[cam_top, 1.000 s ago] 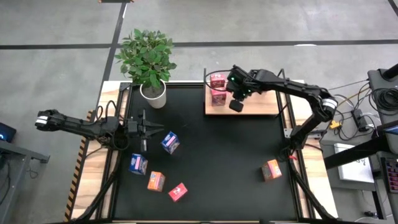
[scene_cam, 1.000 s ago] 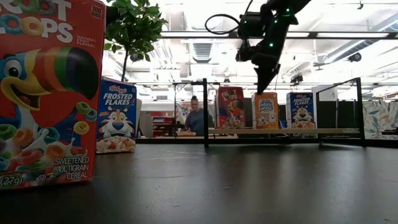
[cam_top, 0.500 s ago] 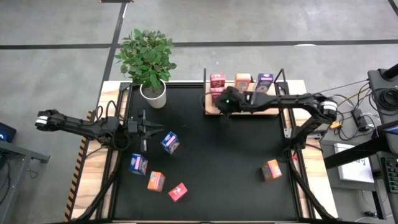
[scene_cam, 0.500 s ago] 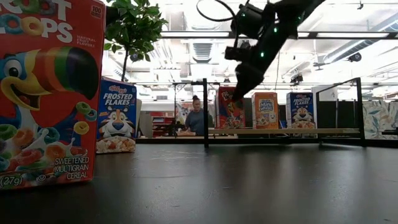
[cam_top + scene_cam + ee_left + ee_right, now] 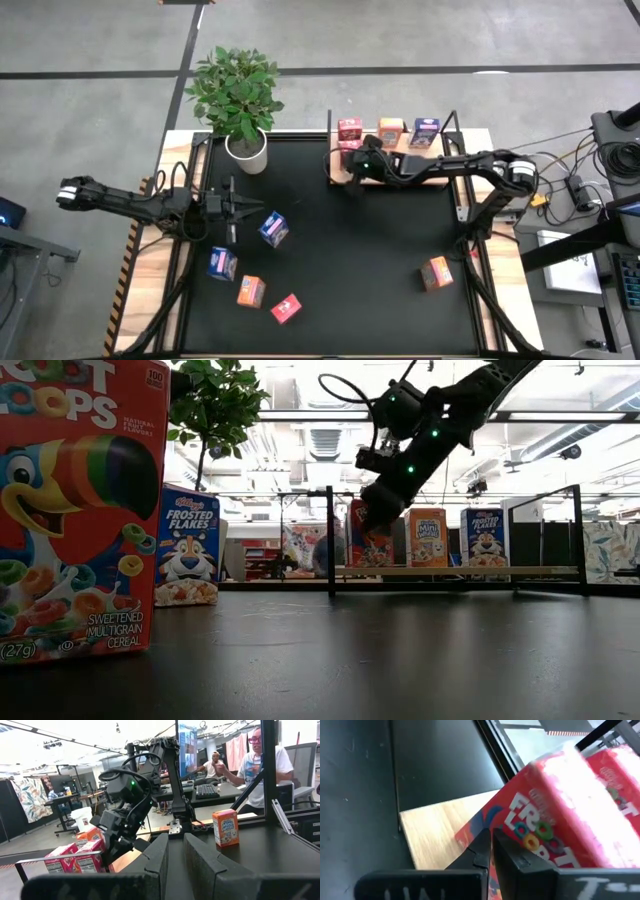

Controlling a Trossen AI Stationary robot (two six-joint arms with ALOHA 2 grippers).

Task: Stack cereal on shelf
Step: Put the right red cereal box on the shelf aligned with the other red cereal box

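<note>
The left gripper (image 5: 232, 208) rests near the table's (image 5: 350, 250) left edge, fingers slightly apart, holding nothing. Just right of it lies a blue cereal box (image 5: 273, 229). Another blue box (image 5: 222, 264), an orange box (image 5: 250, 291) and a red box (image 5: 286, 308) sit toward the front left corner. At the back edge stands the shelf (image 5: 440, 172), carrying two red boxes (image 5: 350, 129), an orange one (image 5: 390, 130) and a blue one (image 5: 425, 131). The right gripper (image 5: 352, 172), fingers closed and empty, points down at the shelf's left end beside the red boxes. One orange box (image 5: 436, 272) sits near the right edge.
</note>
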